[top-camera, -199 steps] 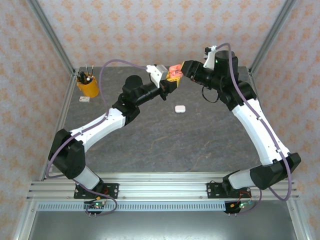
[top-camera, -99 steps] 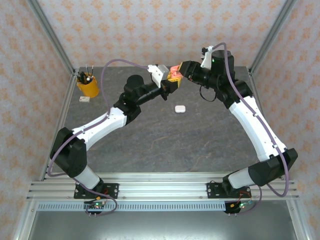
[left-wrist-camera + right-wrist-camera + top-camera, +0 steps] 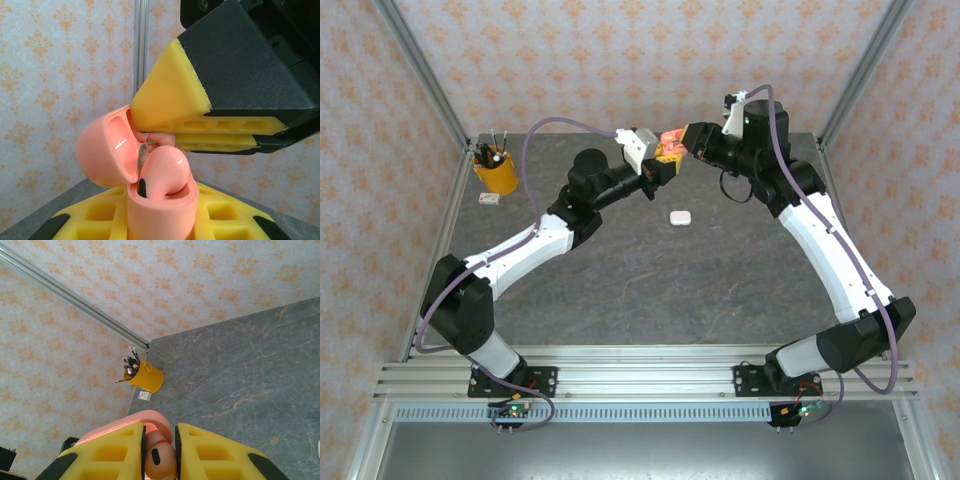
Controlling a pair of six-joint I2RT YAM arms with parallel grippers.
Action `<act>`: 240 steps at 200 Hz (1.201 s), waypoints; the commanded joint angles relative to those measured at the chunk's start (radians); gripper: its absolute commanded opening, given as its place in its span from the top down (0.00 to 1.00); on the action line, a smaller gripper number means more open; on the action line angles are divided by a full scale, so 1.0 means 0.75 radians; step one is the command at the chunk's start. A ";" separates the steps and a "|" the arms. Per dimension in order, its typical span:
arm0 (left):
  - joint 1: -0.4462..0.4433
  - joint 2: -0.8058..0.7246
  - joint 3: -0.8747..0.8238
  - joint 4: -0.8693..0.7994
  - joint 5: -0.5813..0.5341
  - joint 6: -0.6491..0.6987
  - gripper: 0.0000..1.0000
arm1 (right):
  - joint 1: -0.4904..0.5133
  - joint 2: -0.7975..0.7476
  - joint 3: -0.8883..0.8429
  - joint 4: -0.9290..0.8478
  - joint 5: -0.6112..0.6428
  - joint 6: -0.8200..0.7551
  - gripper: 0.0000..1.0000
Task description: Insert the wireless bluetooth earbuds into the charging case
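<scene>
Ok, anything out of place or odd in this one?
Nothing spilled or damaged. The one thing: the coral-pink earbud stands proud of the open pink case clamped in the left gripper, not seated, with the right gripper at it. The white case lies on the table.

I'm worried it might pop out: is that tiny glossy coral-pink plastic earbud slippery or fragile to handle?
Probably slippery: the coral-pink earbud has a glossy, rounded shell, so the right gripper pinching it could squirt it out. It looks tiny beside the open coral-pink charging case, so it is likely very light. Its rounded shape would probably roll if dropped.
</scene>
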 commanded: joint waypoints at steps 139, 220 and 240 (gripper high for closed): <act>-0.009 0.007 0.044 -0.004 0.026 0.018 1.00 | -0.004 -0.111 0.029 -0.082 0.190 -0.170 0.83; 0.002 -0.026 0.048 -0.186 0.104 0.095 1.00 | -0.003 -0.147 -0.004 -0.058 0.178 -0.417 0.84; 0.010 -0.026 0.056 -0.213 0.126 0.097 1.00 | -0.002 -0.152 -0.014 -0.064 0.178 -0.488 0.84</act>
